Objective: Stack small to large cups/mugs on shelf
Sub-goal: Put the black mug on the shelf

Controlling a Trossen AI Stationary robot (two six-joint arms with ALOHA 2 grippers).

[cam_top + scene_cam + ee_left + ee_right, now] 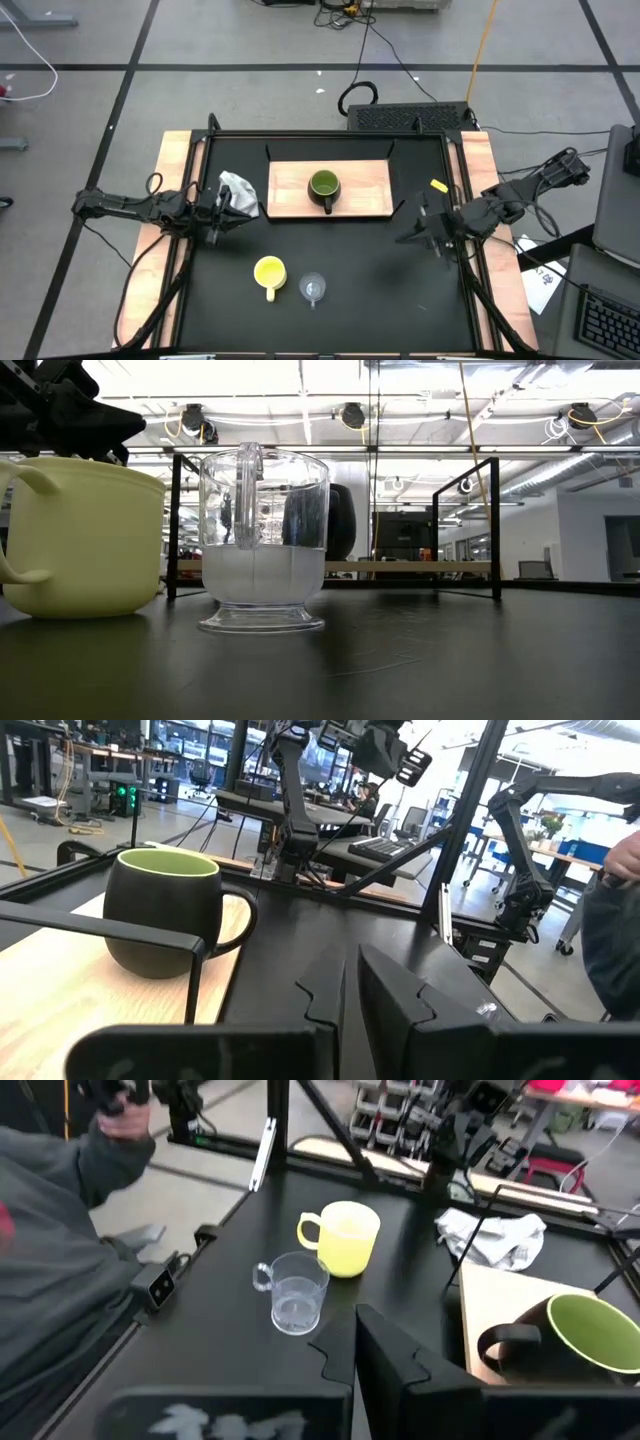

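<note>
While green mug (324,187) sits on shelf (290,190), yellow mug (269,273) and glass cup (313,289) stand close together on table (400,290). Left gripper (222,218) and right gripper (425,230) hover empty, fingers pressed together. Risk: reaching for either likely knocks its neighbour.

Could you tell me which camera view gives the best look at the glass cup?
The low view: the glass cup fills the frame's middle, handle facing the camera, beside the yellow mug. The high view shows it tiny from above, the right wrist view shows it whole but farther off, and the left wrist view misses it.
</note>
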